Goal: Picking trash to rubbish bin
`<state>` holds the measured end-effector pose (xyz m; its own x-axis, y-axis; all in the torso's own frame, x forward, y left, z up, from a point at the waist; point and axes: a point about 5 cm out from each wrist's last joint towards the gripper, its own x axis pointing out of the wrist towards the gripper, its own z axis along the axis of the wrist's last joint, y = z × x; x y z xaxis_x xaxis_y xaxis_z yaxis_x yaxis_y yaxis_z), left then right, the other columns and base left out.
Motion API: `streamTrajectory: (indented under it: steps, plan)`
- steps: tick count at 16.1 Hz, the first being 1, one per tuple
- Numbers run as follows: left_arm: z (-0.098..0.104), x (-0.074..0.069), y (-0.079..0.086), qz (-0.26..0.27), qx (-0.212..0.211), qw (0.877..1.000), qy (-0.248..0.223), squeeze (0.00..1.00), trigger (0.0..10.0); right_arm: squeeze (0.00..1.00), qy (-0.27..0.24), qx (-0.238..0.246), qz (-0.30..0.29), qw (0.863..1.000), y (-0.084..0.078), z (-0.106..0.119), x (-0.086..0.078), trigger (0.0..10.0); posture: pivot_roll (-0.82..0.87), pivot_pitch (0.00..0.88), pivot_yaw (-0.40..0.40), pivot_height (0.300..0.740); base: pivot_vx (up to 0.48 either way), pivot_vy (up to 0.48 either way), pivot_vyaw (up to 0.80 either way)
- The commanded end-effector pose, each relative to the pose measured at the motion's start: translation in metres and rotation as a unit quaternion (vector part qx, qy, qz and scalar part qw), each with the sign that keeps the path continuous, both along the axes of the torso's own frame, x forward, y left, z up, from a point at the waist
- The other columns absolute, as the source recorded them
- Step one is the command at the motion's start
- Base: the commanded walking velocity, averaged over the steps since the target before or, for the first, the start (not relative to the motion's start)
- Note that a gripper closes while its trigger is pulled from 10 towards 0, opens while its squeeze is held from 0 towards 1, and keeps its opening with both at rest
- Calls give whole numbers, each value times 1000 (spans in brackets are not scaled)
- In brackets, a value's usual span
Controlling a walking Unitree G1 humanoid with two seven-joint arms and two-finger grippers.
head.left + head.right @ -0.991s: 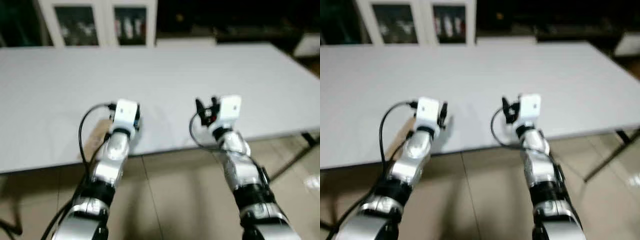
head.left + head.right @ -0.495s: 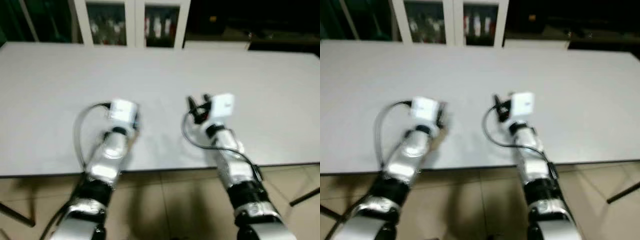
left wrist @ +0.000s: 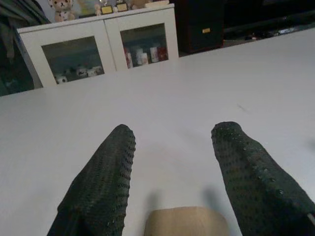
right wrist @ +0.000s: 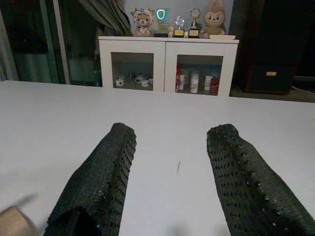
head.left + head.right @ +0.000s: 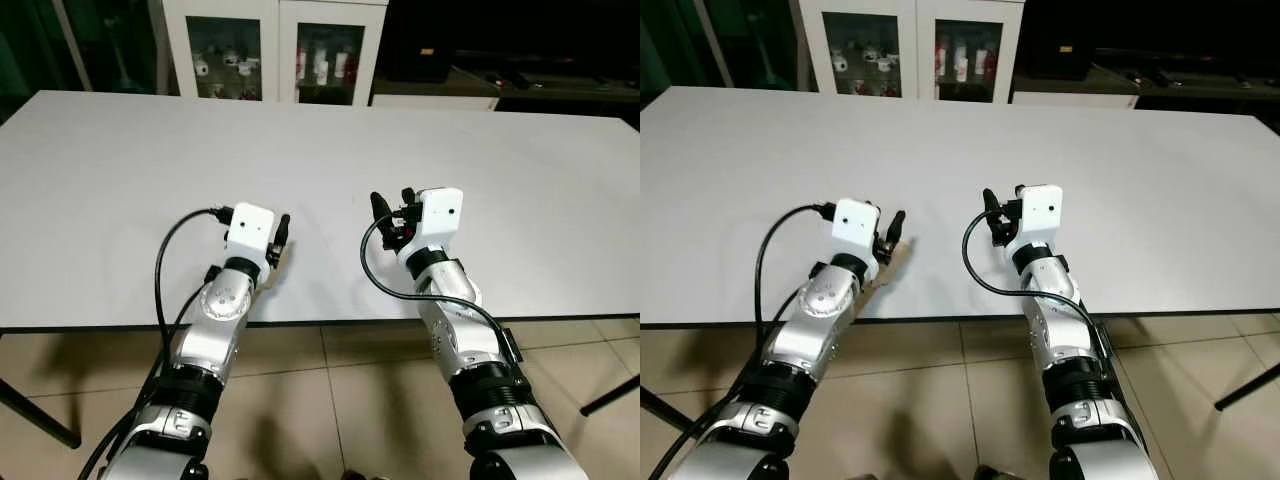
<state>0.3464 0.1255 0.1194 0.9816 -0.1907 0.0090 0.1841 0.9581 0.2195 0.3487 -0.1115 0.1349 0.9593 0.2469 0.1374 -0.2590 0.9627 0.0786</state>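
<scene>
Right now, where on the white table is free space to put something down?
Most of the white table is bare: the whole stretch from the grippers to the cabinet, and both sides. The near edge is crowded, with the left gripper over brown cardboard and the right gripper beside it.

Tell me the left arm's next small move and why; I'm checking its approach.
Probably ease the left tool down and close on the brown cardboard piece. Its fingers stand open with that piece between them on the table.

No readable text, label, brand, number or sign appears anywhere.
</scene>
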Motion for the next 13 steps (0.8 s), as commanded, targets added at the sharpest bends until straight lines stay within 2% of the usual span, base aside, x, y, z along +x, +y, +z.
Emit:
streamTrajectory:
  steps: [1, 10, 13]
  plan:
    - [1, -1, -1, -6, -3, 1000, 2, 1000, 10000, 0, 9, -1, -4, 1000, -1, -3, 0, 10000, 14, 0, -55, 740, 0, 0, 0]
    - [3, -4, -6, -13, 1, 1000, 4, 1000, 10000, 0, 11, -7, 2, 1000, 0, -5, -1, 10000, 3, 0, -41, 740, 0, 0, 0]
    - [7, -1, -2, 0, -10, 1000, 14, 1000, 10000, 0, 14, -10, 4, 1000, 1, -6, -1, 10000, 6, 0, -52, 740, 0, 0, 0]
